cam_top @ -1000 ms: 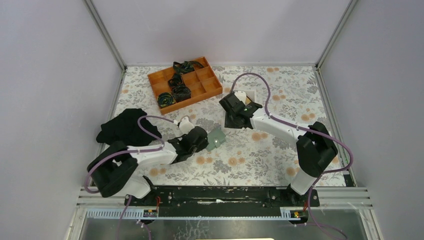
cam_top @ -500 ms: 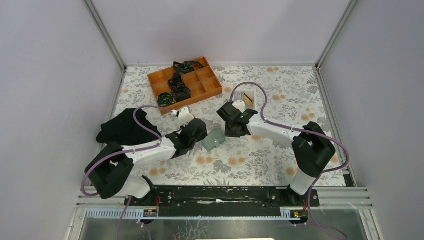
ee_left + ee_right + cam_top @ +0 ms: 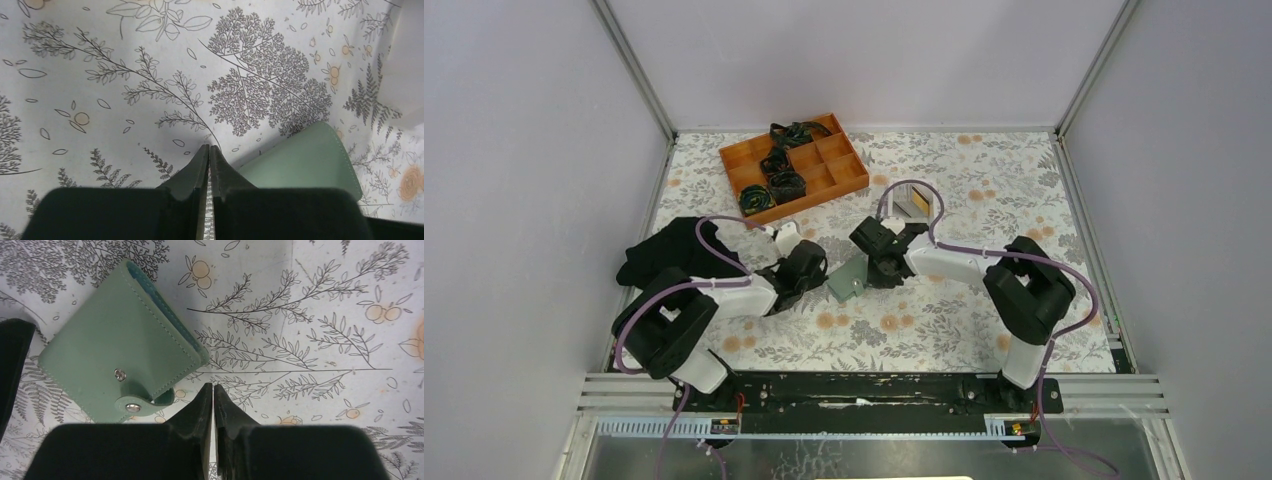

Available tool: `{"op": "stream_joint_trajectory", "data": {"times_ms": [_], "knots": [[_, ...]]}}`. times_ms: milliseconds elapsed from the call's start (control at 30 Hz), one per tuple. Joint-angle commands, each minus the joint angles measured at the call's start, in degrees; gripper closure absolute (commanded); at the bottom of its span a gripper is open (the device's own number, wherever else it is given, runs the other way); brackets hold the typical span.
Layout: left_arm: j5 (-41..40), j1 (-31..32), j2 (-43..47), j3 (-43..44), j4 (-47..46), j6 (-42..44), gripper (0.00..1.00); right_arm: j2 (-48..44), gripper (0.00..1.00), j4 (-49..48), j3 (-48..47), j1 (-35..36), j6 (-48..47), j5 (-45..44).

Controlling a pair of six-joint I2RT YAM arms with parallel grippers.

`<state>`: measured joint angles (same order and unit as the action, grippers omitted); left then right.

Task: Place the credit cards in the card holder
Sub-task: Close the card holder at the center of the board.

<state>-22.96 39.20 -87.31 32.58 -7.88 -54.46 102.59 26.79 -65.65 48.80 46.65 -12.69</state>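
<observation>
The folded, soft sage-green card holder (image 3: 117,357) lies mid-frame on the floral-patterned table (image 3: 924,315). The left tool (image 3: 209,148) and right tool (image 3: 213,387), both pinched closed and empty, flank it, probably to brace it or prise it open.

Card holder (image 3: 848,279) between left end effector (image 3: 821,272) and right end effector (image 3: 871,268), compartment box (image 3: 845,166) behind.

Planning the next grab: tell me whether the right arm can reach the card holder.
Probably yes: the card holder lies just beside the right gripper, nothing between, but its jaws are shut.
</observation>
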Motion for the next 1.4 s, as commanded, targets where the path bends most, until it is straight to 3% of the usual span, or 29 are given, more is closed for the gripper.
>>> {"op": "stream_joint_trajectory", "data": {"times_ms": [0, 267, 700, 1367], "knots": [[4.1, -0.4, 1.3, -2.7, -7.6, 1.1, 0.91, 1.4, 0.90, -1.8, 0.0, 0.4, 1.2, 1.8], [7.7, 0.0, 4.3, -7.5, -9.9, -1.0, 0.93, 4.7, 0.92, -3.3, -1.1, 0.4, 0.5, 3.2], [4.7, 5.6, 11.3, -12.9, -8.0, -5.2, 0.93, 9.7, 0.93, -4.5, -5.8, -1.7, -4.6, 3.3], [1.7, 11.7, 15.1, -13.0, -5.9, -9.5, 0.93, 12.9, 0.90, -4.5, -9.8, -3.3, -11.7, 5.2]]}}
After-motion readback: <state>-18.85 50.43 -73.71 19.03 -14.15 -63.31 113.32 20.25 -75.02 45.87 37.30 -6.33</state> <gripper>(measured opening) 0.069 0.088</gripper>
